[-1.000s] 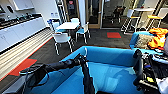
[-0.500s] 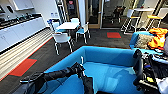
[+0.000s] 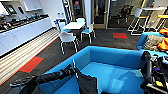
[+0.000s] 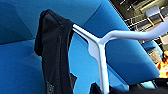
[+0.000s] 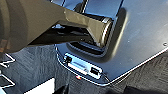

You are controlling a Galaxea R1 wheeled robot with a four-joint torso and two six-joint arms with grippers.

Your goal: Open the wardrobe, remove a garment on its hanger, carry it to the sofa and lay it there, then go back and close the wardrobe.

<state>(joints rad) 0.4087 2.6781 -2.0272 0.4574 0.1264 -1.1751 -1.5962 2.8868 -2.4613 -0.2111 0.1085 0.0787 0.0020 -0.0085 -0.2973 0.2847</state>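
Left gripper [image 3: 71,70] at sofa's [image 3: 112,56] near left arm, jaws clamped on hanger [image 4: 101,47]; garment [image 4: 53,50] hangs from it over seat's left edge, black fabric on one hanger arm, other arm bare. Right gripper: jaws open. Since previous frame, sofa has shifted right in view; camera turned left. Beyond: white chairs [image 3: 67,38] around white table [image 3: 73,25], kitchen counter [image 3: 23,30] along left wall, second blue seat [image 3: 143,40] holding orange cushions [image 3: 163,43].
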